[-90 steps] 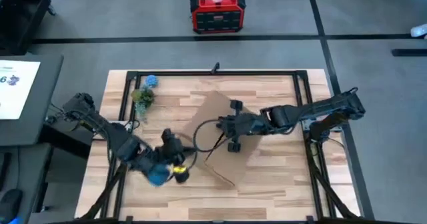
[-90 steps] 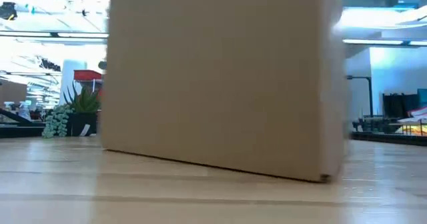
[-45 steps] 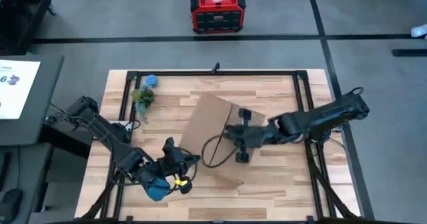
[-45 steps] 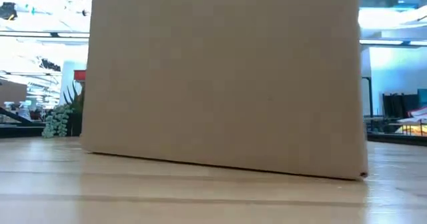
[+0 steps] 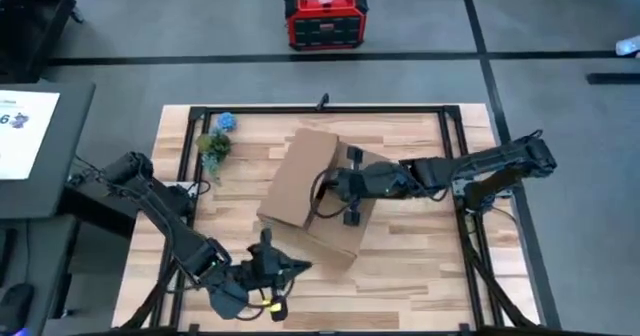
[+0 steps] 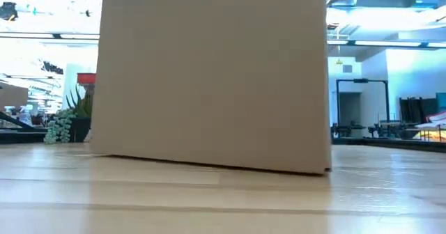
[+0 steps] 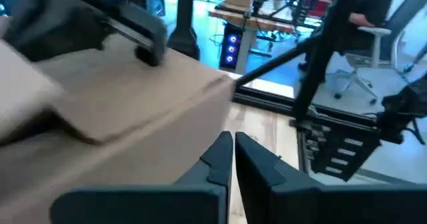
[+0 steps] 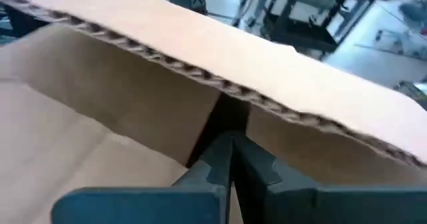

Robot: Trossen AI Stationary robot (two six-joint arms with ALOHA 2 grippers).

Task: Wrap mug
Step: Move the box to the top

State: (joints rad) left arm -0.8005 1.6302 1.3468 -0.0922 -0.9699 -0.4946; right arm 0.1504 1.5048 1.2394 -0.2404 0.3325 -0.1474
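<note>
Folding stage: my right jaws [image 5: 322, 189], shut on nothing at the cardboard box's flaps, turn it on the desk [image 5: 420, 266]; left jaws [image 5: 297, 268], closed and empty, wait nearby; mug unseen, so placing it looks next.

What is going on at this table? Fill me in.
The right hand is at the middle of the table, fingers closed and empty at the open flaps of a cardboard box, folding one flap up and over. The left hand sits apart at the near left, closed, with blue and yellow parts on its arm; the mug is unseen. A small plant stands at the far left corner.
</note>
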